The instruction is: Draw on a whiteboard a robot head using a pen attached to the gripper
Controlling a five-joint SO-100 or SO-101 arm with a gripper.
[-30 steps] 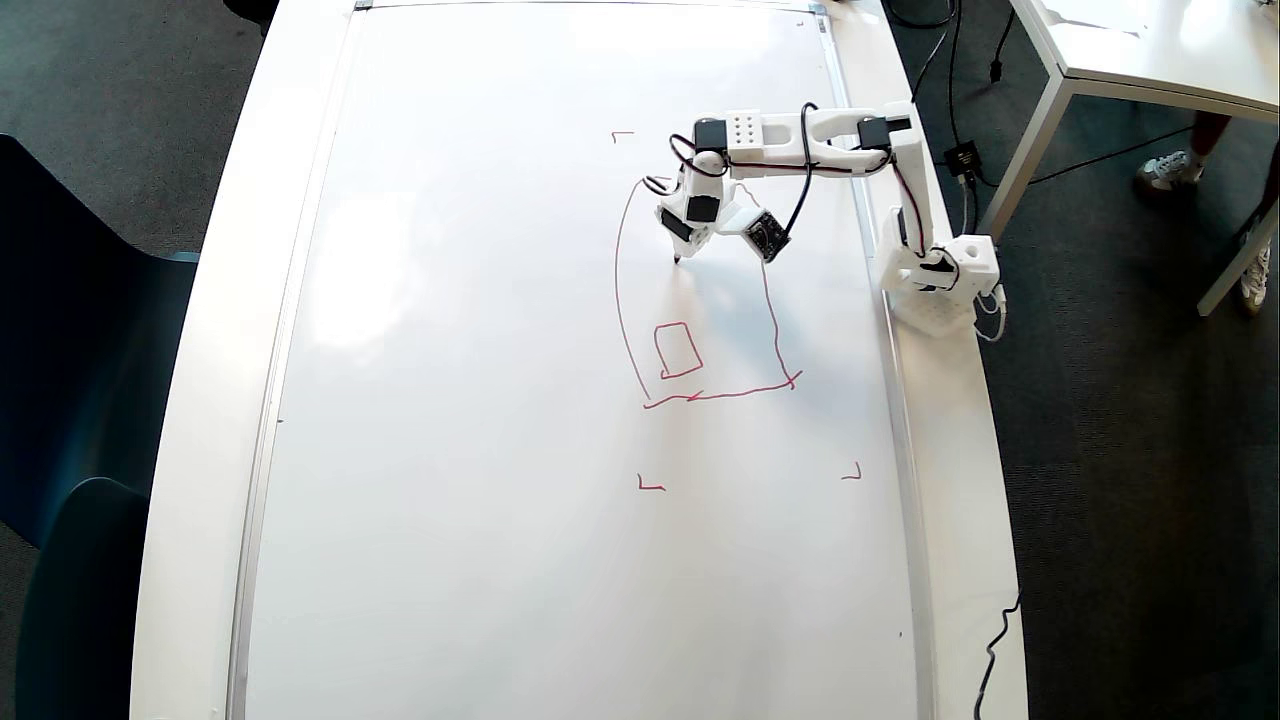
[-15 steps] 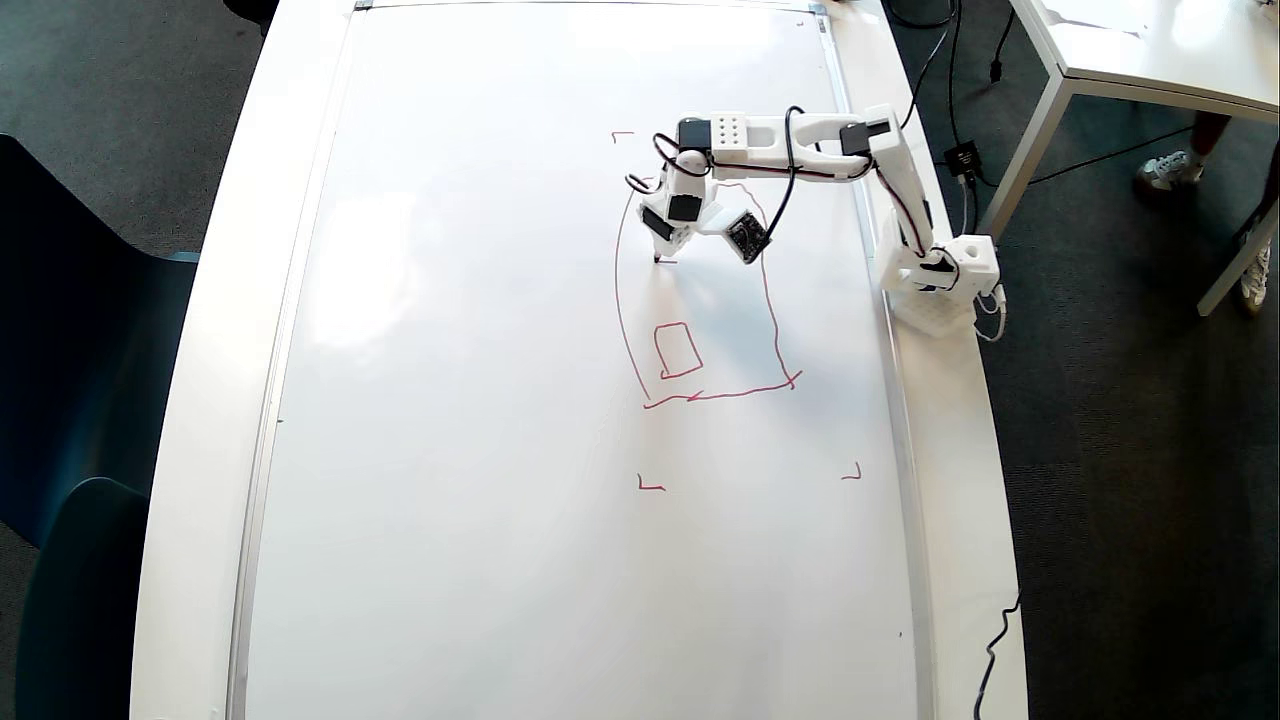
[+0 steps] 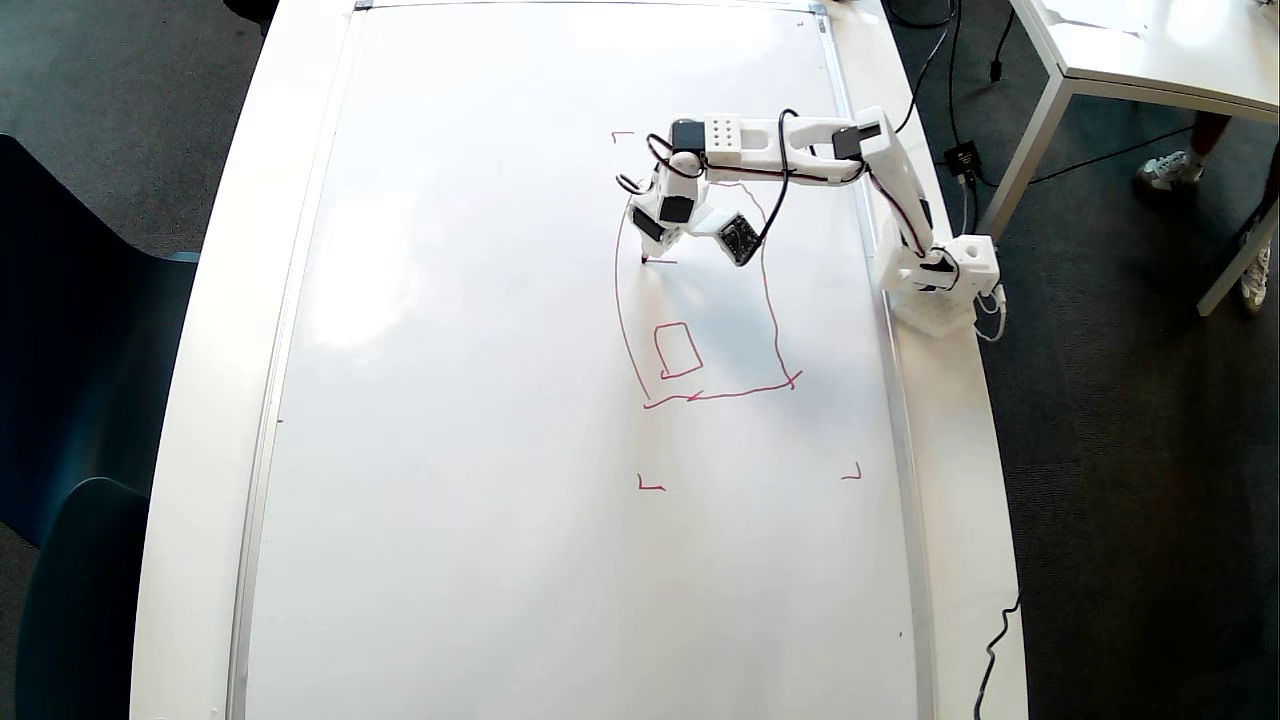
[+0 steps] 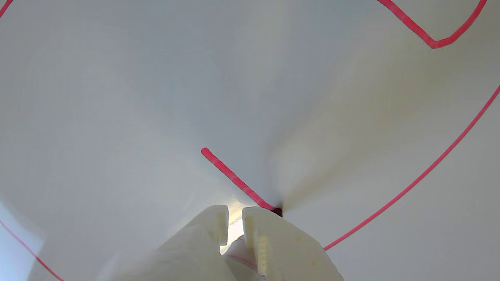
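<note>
In the overhead view the arm's base stands at the right edge of the whiteboard, the gripper reaches left over the robot head, whose inner box lies below the pen.

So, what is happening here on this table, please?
A small white robot arm draws in red on the whiteboard. Its gripper is shut on nothing, and the pen's tip touches the board at the end of a short fresh stroke. The robot head is unfinished: a tall outline with one small box inside.
</note>
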